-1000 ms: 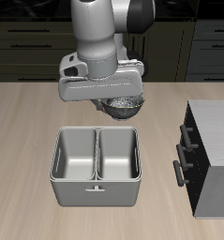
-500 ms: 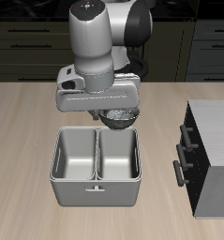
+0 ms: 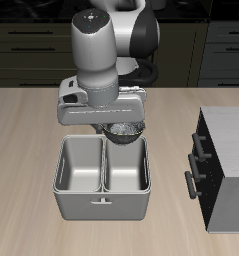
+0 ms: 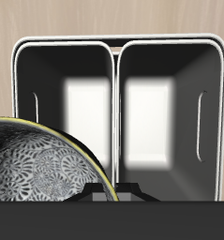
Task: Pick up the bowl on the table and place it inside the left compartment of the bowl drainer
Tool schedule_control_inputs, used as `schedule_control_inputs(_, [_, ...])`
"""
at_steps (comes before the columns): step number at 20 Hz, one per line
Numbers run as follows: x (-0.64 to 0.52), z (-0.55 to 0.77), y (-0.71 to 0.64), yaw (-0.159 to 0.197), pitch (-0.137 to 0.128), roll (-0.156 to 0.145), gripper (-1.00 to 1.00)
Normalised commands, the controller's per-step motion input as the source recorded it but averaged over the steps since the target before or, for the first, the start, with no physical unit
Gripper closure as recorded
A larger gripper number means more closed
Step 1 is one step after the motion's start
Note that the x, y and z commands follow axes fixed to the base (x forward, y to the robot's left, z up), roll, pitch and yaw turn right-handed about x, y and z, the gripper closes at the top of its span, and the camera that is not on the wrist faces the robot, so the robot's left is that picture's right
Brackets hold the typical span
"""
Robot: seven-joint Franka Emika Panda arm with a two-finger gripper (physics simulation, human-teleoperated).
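The arm stands upright over the middle of the table (image 3: 31, 130), its pale upper links stacked nearly vertical and the wrist turned straight down, so that the broad flat hand lies level just above the back rim of the bowl drainer (image 3: 102, 205). The gripper (image 3: 122, 127) hangs below that hand, and the bowl (image 3: 122, 131) sits right beneath it, lifted clear of the table and raised above the drainer's back edge, over the well that lies nearer the dark cabinet (image 3: 223, 170). The finger tips show in the wrist view, nearly closed together on the bowl's rim; the bowl hangs there with nothing else under it, close against the gripper. In the wrist view the bowl (image 4: 48, 173) fills the near foreground, its speckled inside and thin bright rim turned to the camera, and beyond it both wells of the drainer (image 4: 117, 56) lie open, parted by the middle divider, with bare wood showing past the far rim. The drainer sits square on the table toward its front edge, its small handle facing forward.
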Motion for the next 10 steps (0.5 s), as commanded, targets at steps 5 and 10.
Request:
schedule_control_inputs(5, [0.0,-0.1,-0.01,0.005,0.017,-0.002,1.0])
schedule_control_inputs(10, [0.0,-0.08,-0.04,0.022,0.013,-0.009,1.0])
